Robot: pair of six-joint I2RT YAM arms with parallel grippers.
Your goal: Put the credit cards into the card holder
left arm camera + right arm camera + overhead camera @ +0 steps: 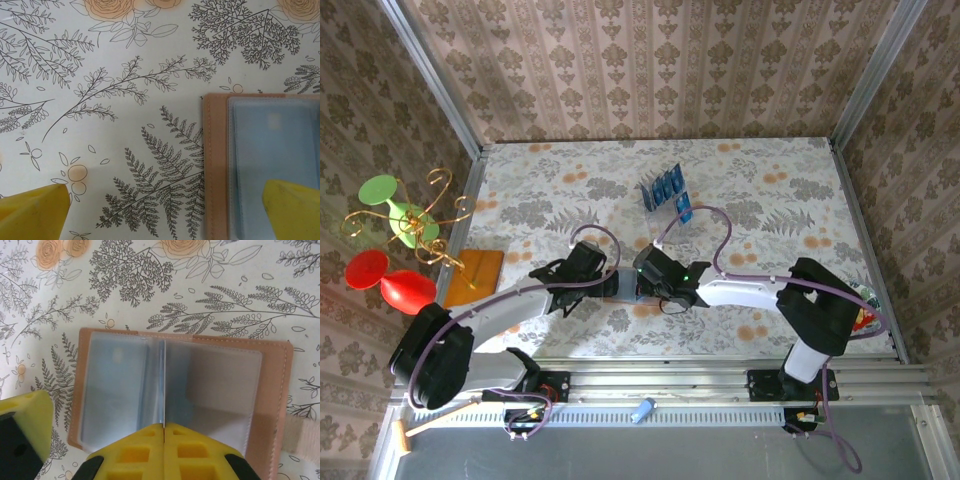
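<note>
Two halves of the card holder (272, 390) are laid open on the table (100, 125). The left gripper (162, 215) is spread wide over its edge, the right gripper (164, 432) pressed shut at its centre fold. The credit cards (665, 190), stood well beyond, are judged light, stiff and slippery; their top edges should be pinched.

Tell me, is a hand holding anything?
The right hand pinches the clear middle page of the card holder by its edge; the left hand is open, empty.

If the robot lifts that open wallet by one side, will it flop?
Probably floppy: the card holder lies open along a middle fold, so one half would likely hang. Its clear sleeves look thin and shiny, so maybe slippery. Lying flat, it should slide, not tip.
</note>
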